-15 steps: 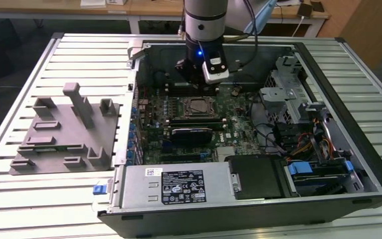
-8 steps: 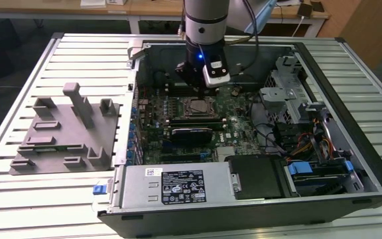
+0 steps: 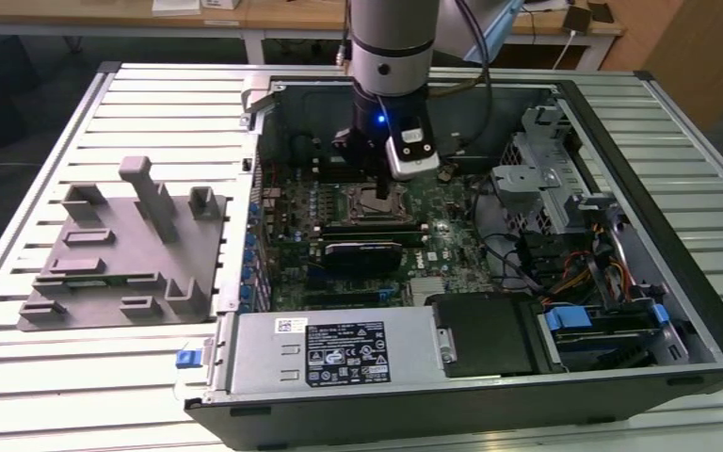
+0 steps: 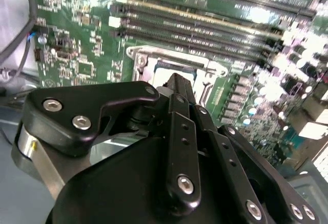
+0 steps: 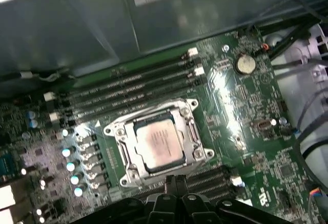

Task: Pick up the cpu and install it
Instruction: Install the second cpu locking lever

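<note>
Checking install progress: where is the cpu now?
In the first wrist view the cpu sits inside the motherboard socket frame, beside the memory slots, just ahead of the end effector.

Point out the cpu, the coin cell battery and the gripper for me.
cpu [image 5: 158, 143]: first wrist view, middle of its silvery top, in the socket.
coin cell battery [image 5: 244, 63]: first wrist view, its round face.
gripper [image 5: 176, 182]: first wrist view, between its fingertips.

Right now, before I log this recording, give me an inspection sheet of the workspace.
Surface: slatted metal table carrying an open computer case.
Job's things: cpu lies inside the socket frame on the motherboard.
Clutter: grey fixture block beside the case.
Grippers: gripper just above the socket, holding nothing.
Cables: bundled wires near the drive bays.
Surroundings: wooden desks behind.
</note>
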Available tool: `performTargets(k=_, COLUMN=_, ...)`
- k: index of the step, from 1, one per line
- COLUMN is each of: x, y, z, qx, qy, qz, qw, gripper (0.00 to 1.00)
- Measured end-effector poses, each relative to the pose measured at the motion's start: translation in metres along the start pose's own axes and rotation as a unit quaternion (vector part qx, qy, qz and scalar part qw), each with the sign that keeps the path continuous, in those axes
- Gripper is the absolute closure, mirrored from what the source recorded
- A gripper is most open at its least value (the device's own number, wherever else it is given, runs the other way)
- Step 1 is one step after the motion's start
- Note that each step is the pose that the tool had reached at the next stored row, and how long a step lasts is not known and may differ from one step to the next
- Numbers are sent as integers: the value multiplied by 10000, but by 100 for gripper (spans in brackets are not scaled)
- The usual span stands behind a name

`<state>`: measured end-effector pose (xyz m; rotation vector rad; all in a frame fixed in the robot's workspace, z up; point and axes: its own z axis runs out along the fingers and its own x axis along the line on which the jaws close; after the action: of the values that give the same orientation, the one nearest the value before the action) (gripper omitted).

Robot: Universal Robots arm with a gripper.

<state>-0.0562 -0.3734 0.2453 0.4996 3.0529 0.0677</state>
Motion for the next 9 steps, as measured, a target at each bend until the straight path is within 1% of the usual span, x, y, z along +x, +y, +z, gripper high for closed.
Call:
performTargets(k=5, x=-18, y=-57, z=22, qx=-2, qy=3, qz=-60, qw=10000, gripper=89)
performTargets(k=7, x=-17, y=-63, z=33, qx=-7, qy=7, qz=-151, qw=9999, gripper=89)
performTargets(k=9, x=-17, y=-64, z=43, qx=-13, qy=15, qz=-301, qw=9995, gripper=89)
